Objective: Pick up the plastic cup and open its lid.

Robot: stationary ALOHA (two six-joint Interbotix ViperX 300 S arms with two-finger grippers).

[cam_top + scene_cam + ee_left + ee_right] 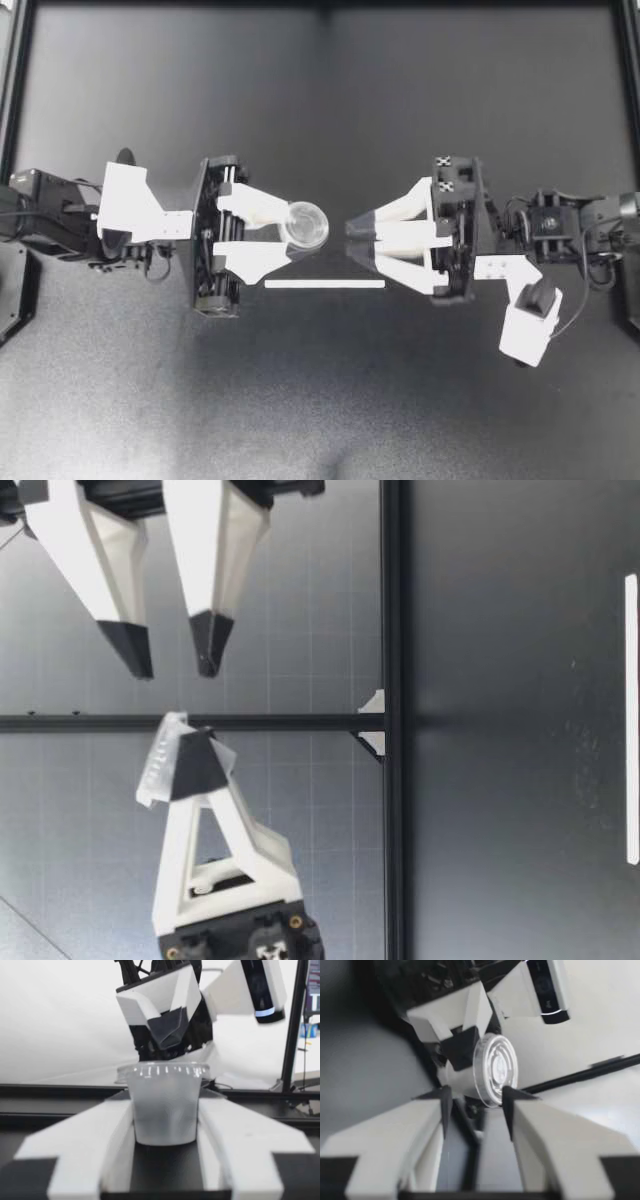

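Top view puts your left hand (295,230) pinching the plastic cup (306,224) near the middle of the desk (320,400). Your right hand (350,238) points straight at the cup from the other side, just short of touching it. The low view shows the cup (158,765) held well clear of the desk, with nothing beneath it.

The coming move turns on how the lid (496,1067) lines up with your right hand. In the low view that hand (170,645) has its fingers spread, side by side. The cup sits about level with the gap between them, just ahead of the tips. In the right wrist view the lid's round face shows between the two dark fingertips (445,1105), so the cup looks tipped somewhat toward that hand. The left wrist view has the cup (165,1110) seated between both fingers with the lid on and its rim standing proud of them.

Your right hand is the free one and the one near the lid. It probably needs only a short advance to catch the rim.

A white strip (325,284) lies flat on the desk beside the gap, below the hands and out of the way. The real risk is bumping your left hand's fingers.
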